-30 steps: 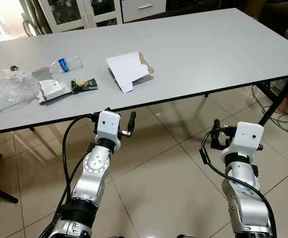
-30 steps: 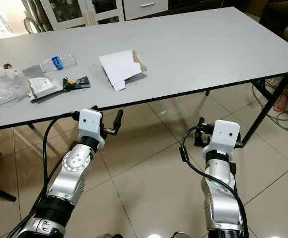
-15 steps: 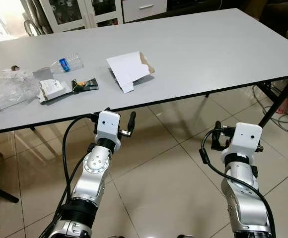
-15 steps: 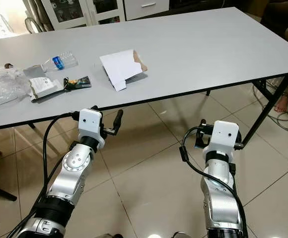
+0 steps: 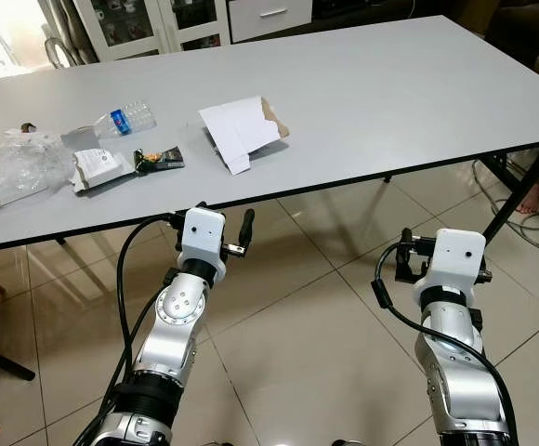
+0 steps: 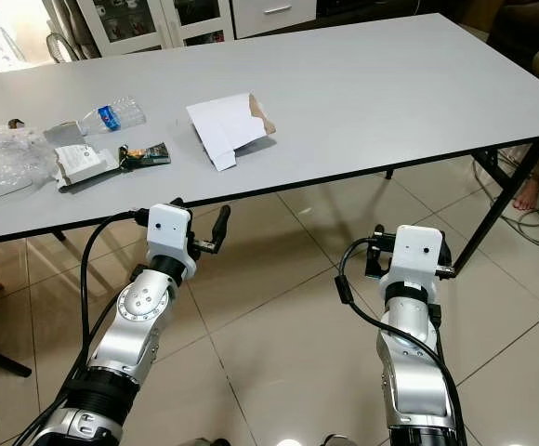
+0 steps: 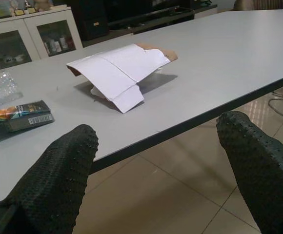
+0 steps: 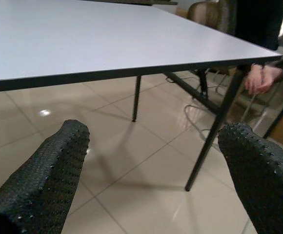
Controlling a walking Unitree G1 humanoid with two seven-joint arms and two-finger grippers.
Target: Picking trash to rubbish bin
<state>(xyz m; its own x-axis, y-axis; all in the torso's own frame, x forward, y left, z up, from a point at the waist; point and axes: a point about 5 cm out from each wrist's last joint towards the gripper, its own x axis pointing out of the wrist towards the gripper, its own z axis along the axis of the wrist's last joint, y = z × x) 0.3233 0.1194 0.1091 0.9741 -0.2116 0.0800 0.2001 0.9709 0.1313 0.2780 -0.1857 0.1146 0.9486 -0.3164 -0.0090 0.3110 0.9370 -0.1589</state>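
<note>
Grey desk (image 5: 390,102), upper frame. Trash, left side: one folded white carton (image 5: 242,132), one clear bottle (image 5: 121,119), one dark wrapper (image 5: 159,159), one plastic bag (image 5: 14,165). Left pincer (image 7: 161,161) and right pincer (image 8: 156,165) both spread wide, empty, in front of the desk edge.

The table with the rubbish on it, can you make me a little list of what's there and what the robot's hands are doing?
surface: grey table
trash: flattened white cardboard box, plastic bottle, dark snack wrapper, white packet, crumpled clear plastic
left gripper: open, in front of the table edge, facing the cardboard box, holding nothing
right gripper: open, at about table height over the tiled floor, holding nothing
task progress: no trash picked up yet
</note>
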